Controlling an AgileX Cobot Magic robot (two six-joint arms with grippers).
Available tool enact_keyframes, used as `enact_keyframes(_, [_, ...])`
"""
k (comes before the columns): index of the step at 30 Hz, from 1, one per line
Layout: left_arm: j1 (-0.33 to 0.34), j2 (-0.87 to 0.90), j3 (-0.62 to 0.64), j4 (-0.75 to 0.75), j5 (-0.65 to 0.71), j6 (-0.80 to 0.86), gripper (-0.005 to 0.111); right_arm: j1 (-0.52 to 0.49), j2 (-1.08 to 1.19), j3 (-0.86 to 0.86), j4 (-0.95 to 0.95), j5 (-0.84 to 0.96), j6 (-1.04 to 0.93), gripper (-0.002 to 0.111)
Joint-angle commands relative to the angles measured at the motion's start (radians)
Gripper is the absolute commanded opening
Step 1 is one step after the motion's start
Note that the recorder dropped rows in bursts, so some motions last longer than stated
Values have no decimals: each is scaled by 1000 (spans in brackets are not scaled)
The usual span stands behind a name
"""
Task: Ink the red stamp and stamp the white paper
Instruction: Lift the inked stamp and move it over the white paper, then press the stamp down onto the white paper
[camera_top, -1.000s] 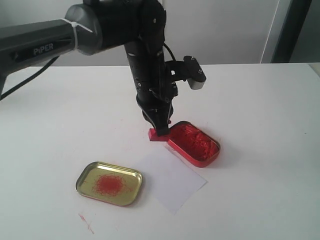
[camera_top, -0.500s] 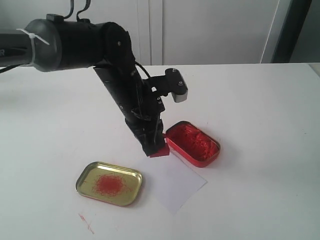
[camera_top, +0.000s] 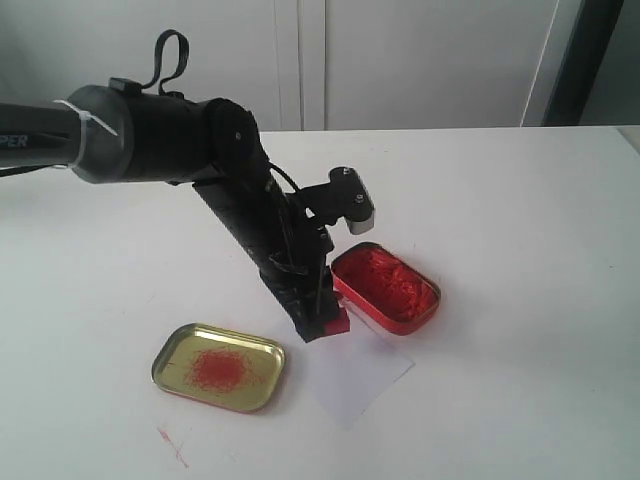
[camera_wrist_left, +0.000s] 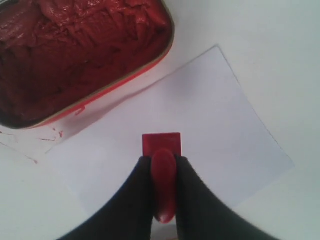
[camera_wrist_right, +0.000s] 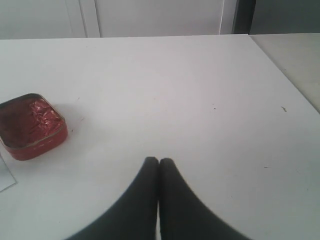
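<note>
Red knob clamped between the black fingers of the left pincer (camera_wrist_left: 162, 161): the red stamp (camera_wrist_left: 161, 145), base over the white paper (camera_wrist_left: 210, 115), just beside the ink tin (camera_wrist_left: 75, 50). Cannot tell whether touching the sheet yet. Held on a slant, paper directly beneath, long side parallel to the tin; likely only a press down needed. Right pincer (camera_wrist_right: 159, 162) pressed together, empty, nearer the right edge of the surface (camera_top: 500, 200).

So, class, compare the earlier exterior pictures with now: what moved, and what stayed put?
The left gripper, shut on the red stamp, carried it from beside the ink tin to over the white paper. Ink tin, gold lid and paper stayed put.
</note>
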Motion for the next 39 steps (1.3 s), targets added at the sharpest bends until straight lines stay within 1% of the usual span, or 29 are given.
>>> enact_keyframes(1, [3,26,7,-35,19,5,0,1,-5,6,1,-14,2,0])
enact_keyframes(22, [3,82,7,22,-41,5,0,1,-5,6,1,-14,2,0])
enact_keyframes(34, [3,117,7,41,114,5,0,1,-5,6,1,-14,2,0])
enact_keyframes(39, [3,147,7,46,143,5,0,1,-5,6,1,-14,2,0])
